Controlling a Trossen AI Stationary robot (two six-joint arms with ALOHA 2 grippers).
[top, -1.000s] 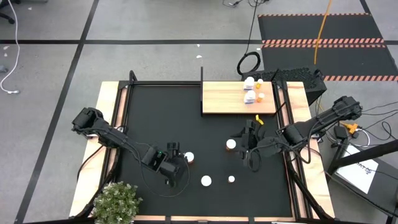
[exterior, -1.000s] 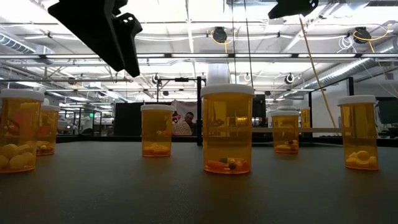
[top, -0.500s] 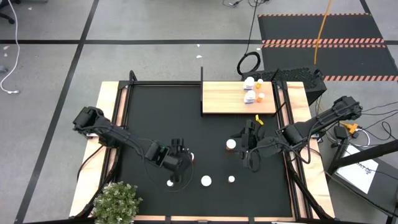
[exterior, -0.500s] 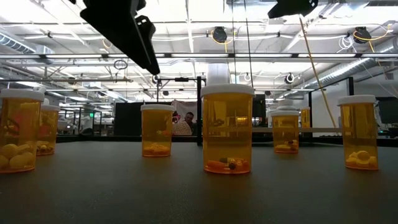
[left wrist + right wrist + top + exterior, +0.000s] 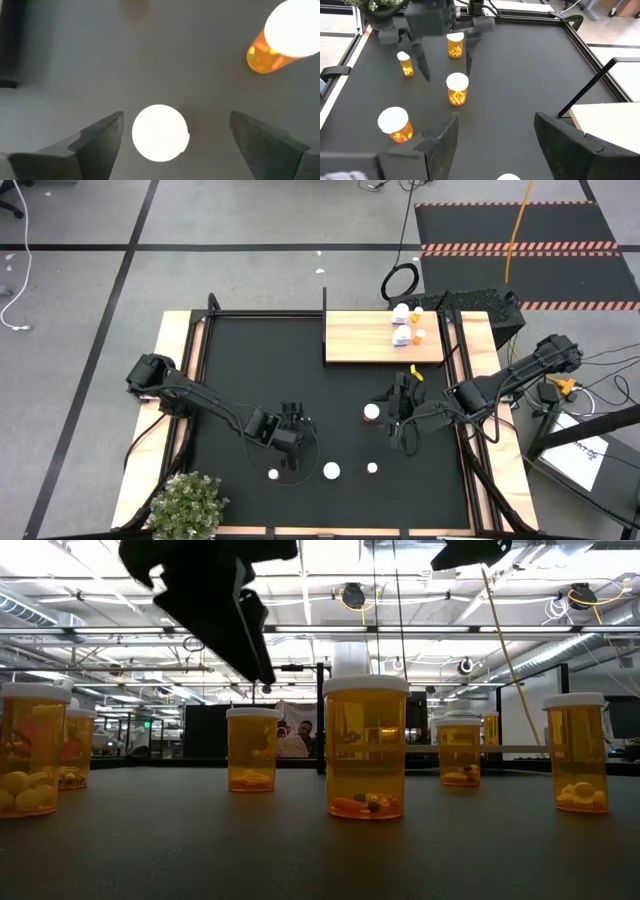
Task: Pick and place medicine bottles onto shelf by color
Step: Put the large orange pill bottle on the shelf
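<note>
Left hand [image 5: 291, 423]: hovering over the black mat [image 5: 260, 370] near the counter's front, fingers [image 5: 102, 135] spread wide apart and empty, poised above a white-capped orange bottle [image 5: 457, 88] that stands upright on the mat.
Right hand [image 5: 401, 402]: over the mat's right side, just in front of the shelf [image 5: 360, 338], fingers [image 5: 442, 135] apart, gripping nothing.
Bottles on the mat: one cap [image 5: 372, 412] just beside the right hand; three more at the front, caps at [image 5: 273, 474], [image 5: 331, 471] and [image 5: 372, 468], all upright and apart.
Bottles on the shelf: a small cluster [image 5: 406, 326] at its right end, mixing white and orange.
Counter [image 5: 176, 340]: light wood edge framing the mat; a potted plant [image 5: 186, 505] at the front left corner.
</note>
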